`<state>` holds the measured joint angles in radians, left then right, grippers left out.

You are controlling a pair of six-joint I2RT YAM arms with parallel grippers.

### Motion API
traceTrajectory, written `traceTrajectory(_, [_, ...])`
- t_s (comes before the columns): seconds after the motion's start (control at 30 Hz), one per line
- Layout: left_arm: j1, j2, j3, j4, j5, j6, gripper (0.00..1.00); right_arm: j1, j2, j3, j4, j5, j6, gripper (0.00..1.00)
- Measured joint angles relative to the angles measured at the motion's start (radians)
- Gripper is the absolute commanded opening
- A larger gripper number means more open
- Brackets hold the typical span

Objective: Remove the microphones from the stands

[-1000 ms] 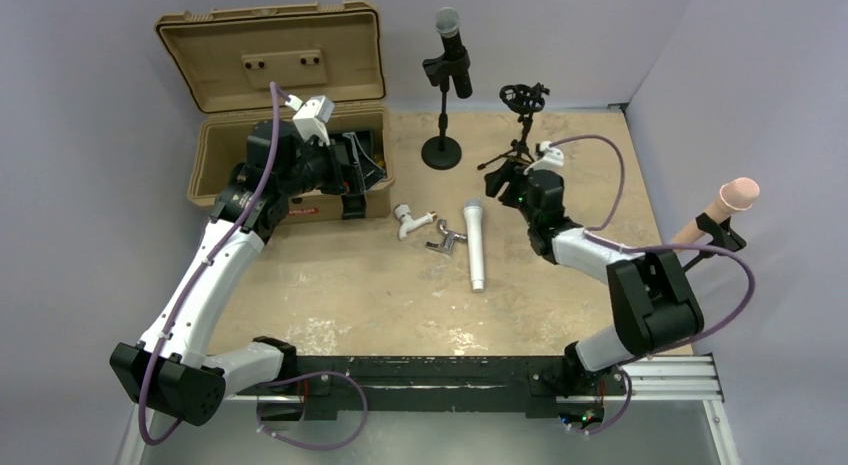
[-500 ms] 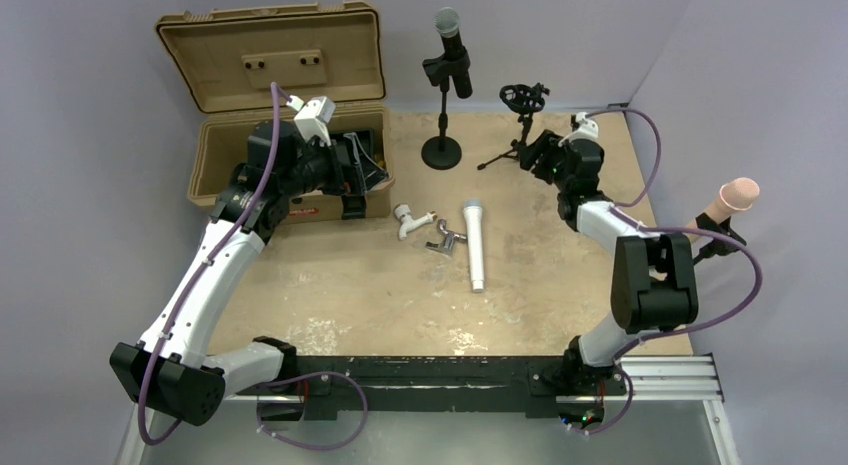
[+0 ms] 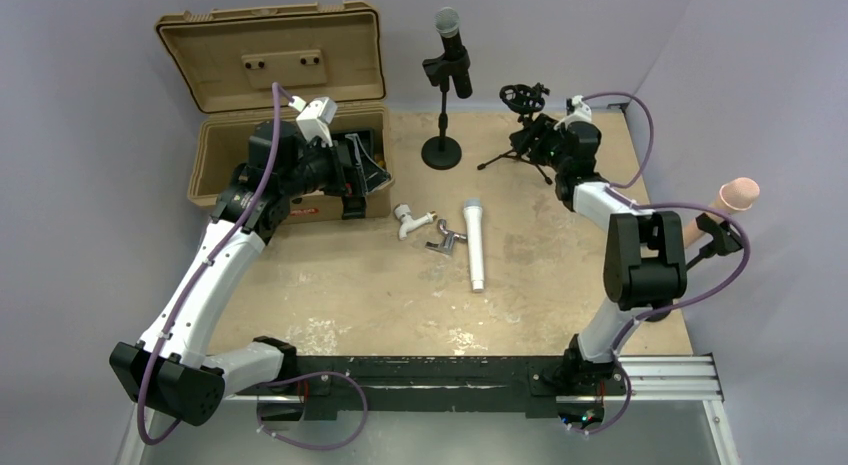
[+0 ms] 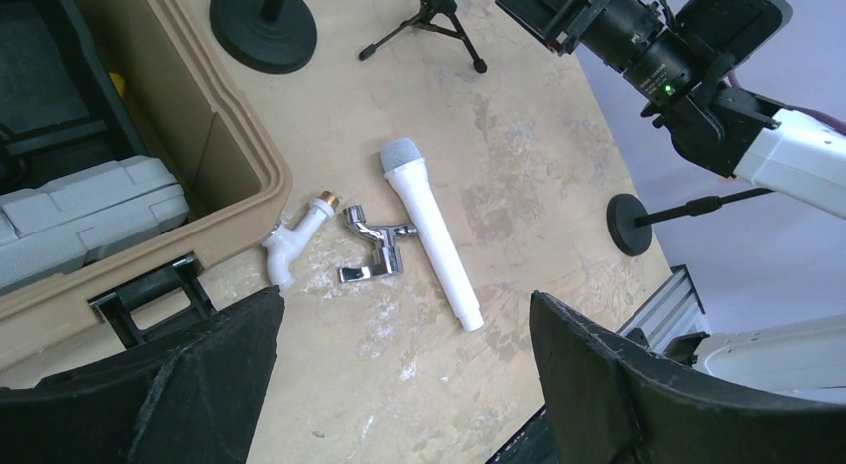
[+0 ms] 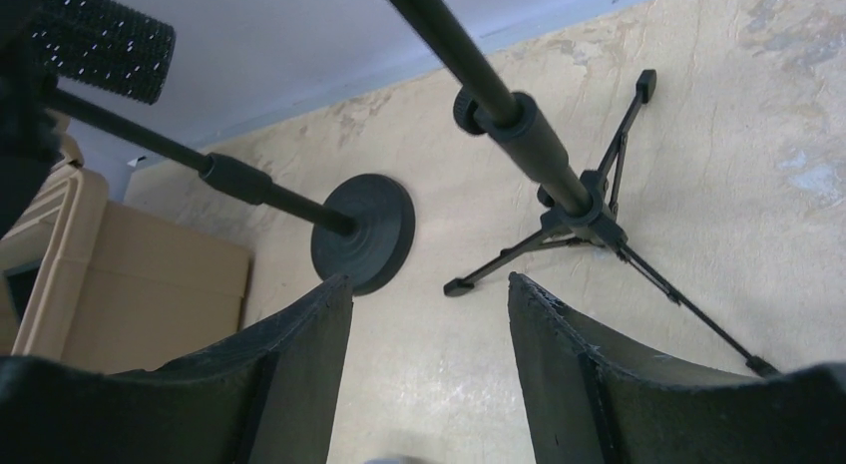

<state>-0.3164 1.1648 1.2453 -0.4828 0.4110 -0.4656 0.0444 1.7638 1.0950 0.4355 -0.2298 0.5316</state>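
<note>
A black microphone [image 3: 451,47] sits in the clip of a round-based stand [image 3: 441,150] at the back of the table. The lower end of its handle and the stand base [image 5: 364,230] also show in the right wrist view. My right gripper [image 3: 528,140] is open and empty, well above the table beside a black tripod stand [image 3: 520,145], right of the microphone stand; in its wrist view the gripper [image 5: 429,294] faces both stands. My left gripper [image 3: 366,171] is open and empty by the case's front right corner, and in its wrist view the gripper [image 4: 404,314] faces the white fitting, the tap and the white microphone.
An open tan case [image 3: 280,105] stands at the back left. A white microphone [image 3: 475,240], a chrome tap [image 3: 444,242] and a white fitting [image 3: 410,219] lie mid-table. A pink microphone [image 3: 735,197] on another stand is at the right edge.
My right arm has moved a little further back, and its gripper is still at the tripod stand. The left arm has not moved.
</note>
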Motion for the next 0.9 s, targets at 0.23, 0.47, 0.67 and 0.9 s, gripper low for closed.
traceTrajectory(0.23, [0.0, 0.0, 0.0, 0.003, 0.008, -0.014, 0.9, 0.0, -0.183, -0.142, -0.019, -0.035, -0.01, 0.6])
traceTrajectory(0.47, [0.0, 0.003, 0.0, 0.004, 0.021, -0.024, 0.9, 0.001, -0.409, -0.187, -0.119, -0.051, -0.04, 0.53])
traceTrajectory(0.67, [-0.005, 0.014, 0.0, 0.005, 0.022, -0.024, 0.9, 0.0, -0.515, -0.124, -0.196, -0.032, 0.013, 0.5])
traceTrajectory(0.9, [-0.025, 0.021, 0.0, 0.003, 0.02, -0.024, 0.9, -0.035, -0.498, -0.021, -0.201, 0.061, 0.073, 0.49])
